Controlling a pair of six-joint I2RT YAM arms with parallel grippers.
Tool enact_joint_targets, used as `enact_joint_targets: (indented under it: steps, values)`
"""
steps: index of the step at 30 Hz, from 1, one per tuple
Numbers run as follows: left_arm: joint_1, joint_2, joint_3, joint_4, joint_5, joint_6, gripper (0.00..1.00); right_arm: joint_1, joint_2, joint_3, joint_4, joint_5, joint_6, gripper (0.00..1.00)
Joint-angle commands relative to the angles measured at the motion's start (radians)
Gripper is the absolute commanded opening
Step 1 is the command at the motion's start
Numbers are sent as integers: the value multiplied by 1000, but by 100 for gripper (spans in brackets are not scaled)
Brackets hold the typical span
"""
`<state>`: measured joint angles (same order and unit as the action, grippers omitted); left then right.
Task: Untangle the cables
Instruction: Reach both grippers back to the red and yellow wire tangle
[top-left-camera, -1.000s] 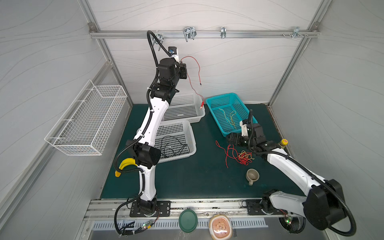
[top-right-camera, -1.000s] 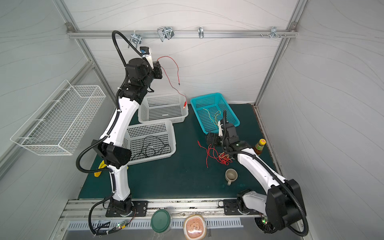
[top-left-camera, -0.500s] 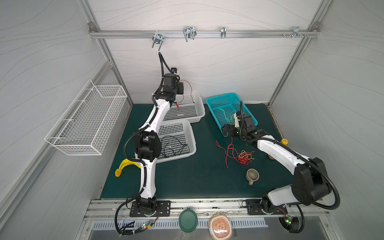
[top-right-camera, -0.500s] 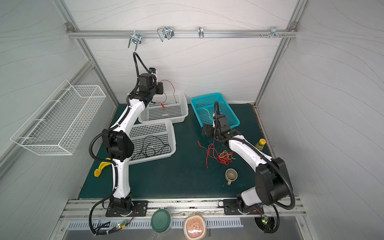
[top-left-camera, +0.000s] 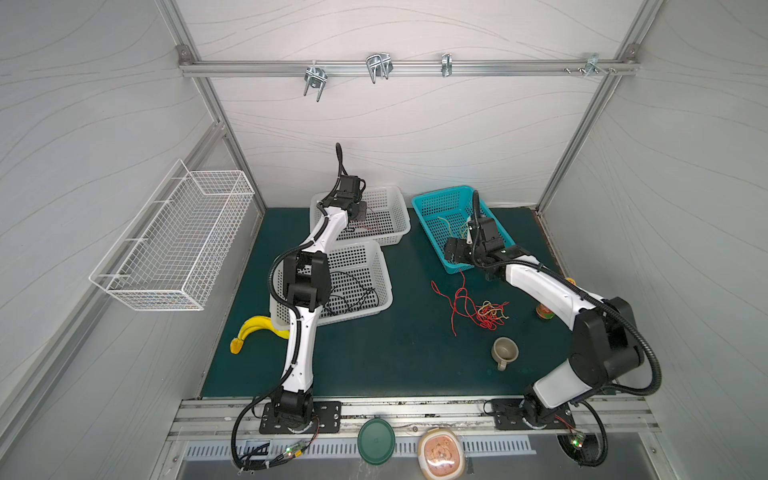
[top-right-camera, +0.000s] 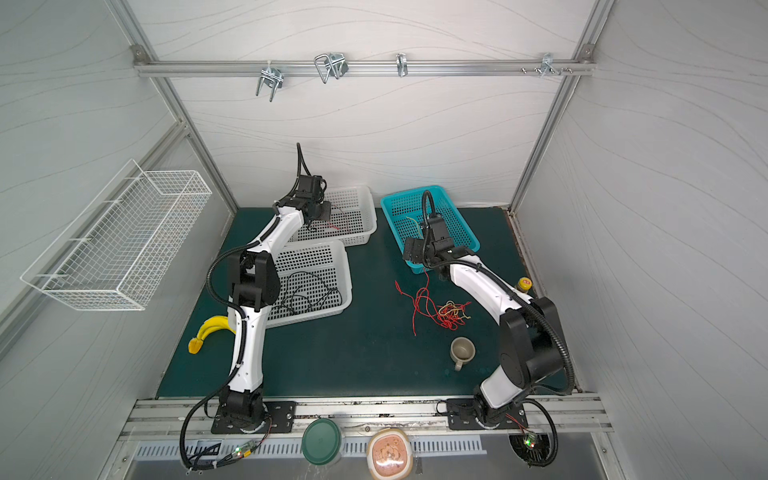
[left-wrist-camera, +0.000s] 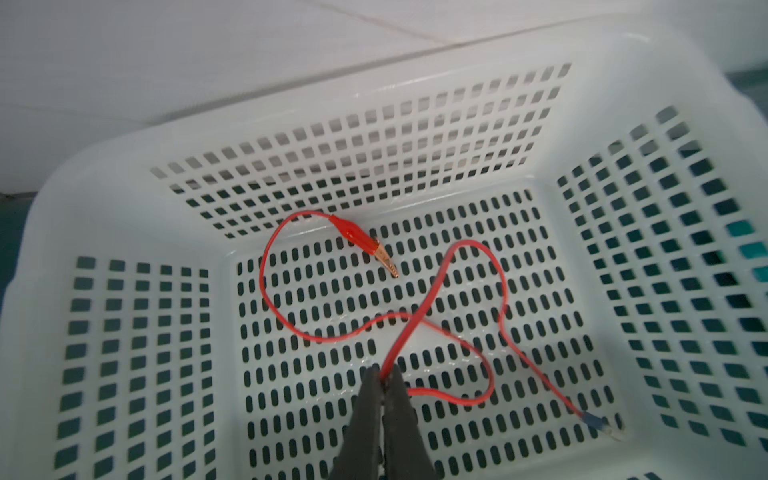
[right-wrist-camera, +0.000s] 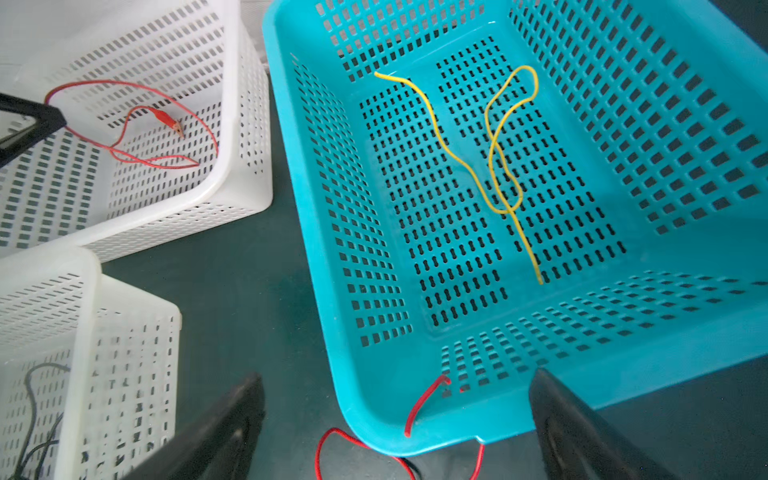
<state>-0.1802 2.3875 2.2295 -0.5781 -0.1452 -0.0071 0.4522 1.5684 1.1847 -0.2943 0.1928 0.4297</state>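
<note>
Left pincer (left-wrist-camera: 386, 376) has dropped from up high into the rear white basket (left-wrist-camera: 374, 108), clamped shut on the red clip cable (left-wrist-camera: 440, 282), which now lies looped on the basket floor. Right pincer (right-wrist-camera: 395, 382) is wide open and empty at the near corner of the teal basket (right-wrist-camera: 623, 124); yellow cable (right-wrist-camera: 494, 158) inside. Red-and-yellow tangle (top-left-camera: 478, 309) sits on the table (top-left-camera: 395, 353).

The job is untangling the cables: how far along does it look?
Done: a yellow cable lies alone in the teal basket, a black cable in the near white basket. In hand: the left gripper, shut on a red clip cable, inside the far white basket. Remaining: the red-and-yellow tangle on the mat; the right gripper is open.
</note>
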Motion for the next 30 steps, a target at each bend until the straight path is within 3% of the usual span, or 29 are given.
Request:
enact_joint_targets:
  steps: [1,3,8,15,18,25,30]
  values:
    - [5,-10,23,0,-7,-7,10,-8,2,32,-79,61,3,99]
    - [5,-11,19,-9,0,-6,16,-19,-5,24,-93,63,7,99]
    - [5,-39,16,-15,39,-15,52,-75,-54,-26,-141,69,65,99]
    - [-17,-148,-48,33,122,-19,82,-125,-158,-117,-247,109,118,99]
    - [-51,-205,-98,60,128,1,90,-132,-219,-177,-278,114,142,99]
    - [-196,-312,-192,85,102,86,91,-172,-349,-292,-338,81,179,98]
    - [-310,-400,-320,168,169,76,91,-184,-386,-371,-343,63,171,97]
